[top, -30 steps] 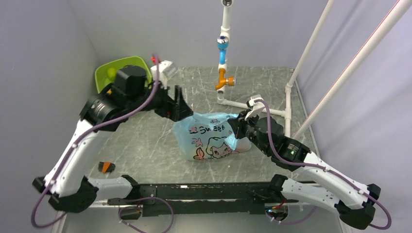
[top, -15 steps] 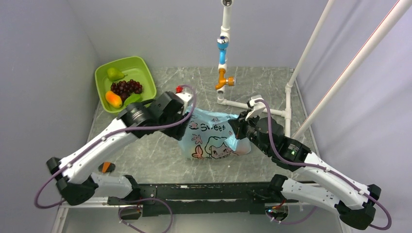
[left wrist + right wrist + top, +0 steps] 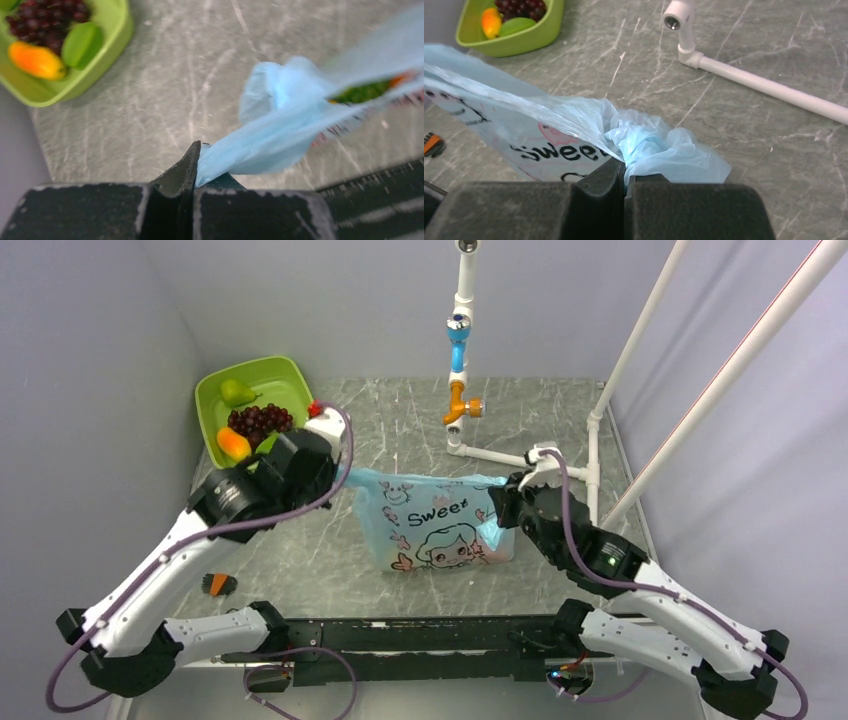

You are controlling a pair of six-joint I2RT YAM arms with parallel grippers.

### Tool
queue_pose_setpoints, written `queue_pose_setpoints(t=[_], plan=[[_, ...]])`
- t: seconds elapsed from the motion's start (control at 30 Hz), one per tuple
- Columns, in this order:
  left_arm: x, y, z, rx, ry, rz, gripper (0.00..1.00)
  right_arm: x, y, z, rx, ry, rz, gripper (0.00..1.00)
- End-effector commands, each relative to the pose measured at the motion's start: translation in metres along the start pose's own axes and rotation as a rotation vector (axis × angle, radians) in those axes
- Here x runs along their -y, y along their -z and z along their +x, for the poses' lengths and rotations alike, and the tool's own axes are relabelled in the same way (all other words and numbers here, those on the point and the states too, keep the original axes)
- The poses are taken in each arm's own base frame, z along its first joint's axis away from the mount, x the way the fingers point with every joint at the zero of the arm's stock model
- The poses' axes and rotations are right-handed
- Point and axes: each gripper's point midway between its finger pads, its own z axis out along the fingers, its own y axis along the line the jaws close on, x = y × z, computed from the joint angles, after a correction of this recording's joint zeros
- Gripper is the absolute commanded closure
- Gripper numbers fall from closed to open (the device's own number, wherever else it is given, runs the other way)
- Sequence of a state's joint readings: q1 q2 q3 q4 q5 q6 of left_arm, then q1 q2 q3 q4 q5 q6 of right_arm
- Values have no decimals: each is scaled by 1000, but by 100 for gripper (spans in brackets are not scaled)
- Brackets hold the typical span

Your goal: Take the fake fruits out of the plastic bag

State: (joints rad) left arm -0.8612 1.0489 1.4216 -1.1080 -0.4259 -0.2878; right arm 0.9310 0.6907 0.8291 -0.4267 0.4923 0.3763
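Note:
The light-blue plastic bag [image 3: 440, 525] with a cartoon face hangs stretched between both grippers above the table. My left gripper [image 3: 340, 477] is shut on its left top corner; the left wrist view shows blue film pinched in the gripper [image 3: 197, 150]. My right gripper [image 3: 503, 505] is shut on the bunched right corner, seen up close in the right wrist view [image 3: 625, 172]. Through the open mouth, a leafy green and orange fake fruit [image 3: 365, 91] shows inside the bag [image 3: 280, 125]. An orange fruit [image 3: 233, 443] and a green one [image 3: 268, 443] lie in the tub.
The lime-green tub [image 3: 290, 375] at the back left also holds a grape bunch [image 3: 262, 420] and a pear [image 3: 238, 392]. A white pipe frame [image 3: 458, 370] stands behind the bag. A small orange-and-black object [image 3: 217, 584] lies at the front left.
My left arm shut on the bag's left corner and pulled it left. The bag went from slumped to stretched flat. The right gripper kept its hold.

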Motion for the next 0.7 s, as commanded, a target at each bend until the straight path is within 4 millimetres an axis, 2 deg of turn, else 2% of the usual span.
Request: queue_pose_setpoints(t=[0.0,0.07,0.13,0.2,0.27,0.3,0.37,0.43,0.5,0.53,0.57,0.67], plan=[[-62,-17,-46,72,74,-161,100,16,-20,-25,24,-14,139,100],[-77,-21,-65,69,122,-158,100,15,-35,-39,9,-8,139,100],[-80,-10,-97,134,129,-144,100,13,-42,-58,21,-13,142,100],[-71,2,-119,195,138,-79,100,8,-42,-70,34,-3,126,100],[-57,7,-122,211,148,4,100,-2,-42,-71,24,17,66,97],[-49,7,-116,197,155,42,100,-8,-42,-65,2,30,24,93],[-33,0,-90,144,171,120,100,-20,-39,-42,-79,56,-70,88],[-16,-9,-52,91,196,204,100,-34,-31,-12,-170,64,-182,85],[1,-9,-17,72,236,291,100,-46,-19,16,-242,39,-293,77],[9,-9,-2,69,257,335,100,-57,-10,31,-278,29,-377,68],[18,-7,14,62,278,384,100,-59,-4,46,-315,23,-412,62],[33,7,47,62,341,468,100,-54,10,58,-354,45,-410,41]])
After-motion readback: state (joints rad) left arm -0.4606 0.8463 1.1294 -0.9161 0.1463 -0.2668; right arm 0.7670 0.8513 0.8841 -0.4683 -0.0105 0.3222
